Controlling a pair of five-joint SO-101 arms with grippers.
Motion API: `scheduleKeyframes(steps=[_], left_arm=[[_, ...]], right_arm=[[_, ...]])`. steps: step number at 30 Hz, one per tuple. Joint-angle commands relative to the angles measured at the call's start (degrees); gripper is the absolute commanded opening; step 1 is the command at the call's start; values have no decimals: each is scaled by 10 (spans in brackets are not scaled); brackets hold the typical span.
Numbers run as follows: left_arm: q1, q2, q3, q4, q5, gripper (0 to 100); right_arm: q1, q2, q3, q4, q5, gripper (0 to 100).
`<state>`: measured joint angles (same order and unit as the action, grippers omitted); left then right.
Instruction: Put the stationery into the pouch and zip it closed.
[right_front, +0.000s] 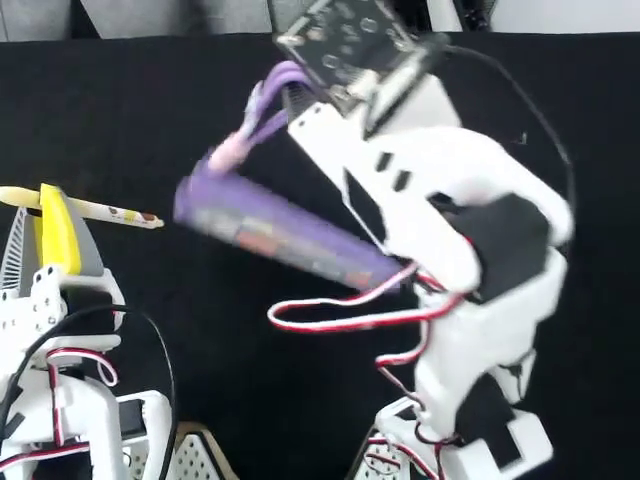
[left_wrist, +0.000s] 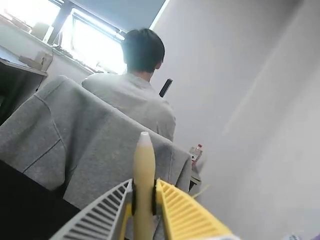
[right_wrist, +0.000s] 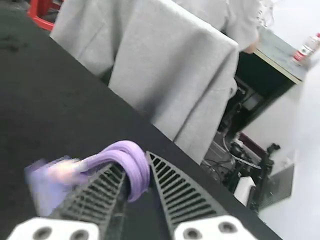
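Pouch (right_front: 280, 235) is up off the table (right_front: 140, 110), mid-frame in high view. It hangs slantwise from 10 toward 4 o'clock and rests on nothing. Its purple loop (right_wrist: 132, 155) sits between the jaws of R gripper (right_wrist: 136, 167), which is clamped on it, and that's the sole hold. Pen (right_front: 100, 210) is out at 9 o'clock, just short of pouch, pinched crosswise in L gripper (left_wrist: 144, 195) w/ its tip poking past the jaws.

Risks, as I judge it:
- Pouch dangles by a soft loop, so it can swing or twist. Push a pen at it & it prob. yields instead of taking it.
- Loop could slide out thru the jaws, and the pouch drops.
- Pen is held at one narrow spot, so a knock on the fabric may pivot it or pop it free.
- Zipping needs a 2nd hold, and w/ L busy on the pen nothing steadies the body.

Hard to tell:
- Pouch mouth & zip: open or shut, can't say. Which end faces the pen is unclear too.
- In high view the wrist board (right_front: 350, 45) covers the spot where jaws meet loop.
- Pen's far end runs to the frame edge at 9.
- Anything already inside pouch: can't see.
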<state>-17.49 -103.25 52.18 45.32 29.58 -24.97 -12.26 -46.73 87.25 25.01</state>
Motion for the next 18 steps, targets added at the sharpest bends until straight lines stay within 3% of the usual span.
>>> scheduleKeyframes(steps=[1,11,18], left_arm=[[-3,-1,-12,-12,5,28],[-2,-1,-12,-11,6,28],[29,-1,-11,-7,6,28]], right_arm=[[33,-59,-26,15,-6,11],[102,-128,-26,23,-6,11],[103,-177,-26,46,-3,11]])
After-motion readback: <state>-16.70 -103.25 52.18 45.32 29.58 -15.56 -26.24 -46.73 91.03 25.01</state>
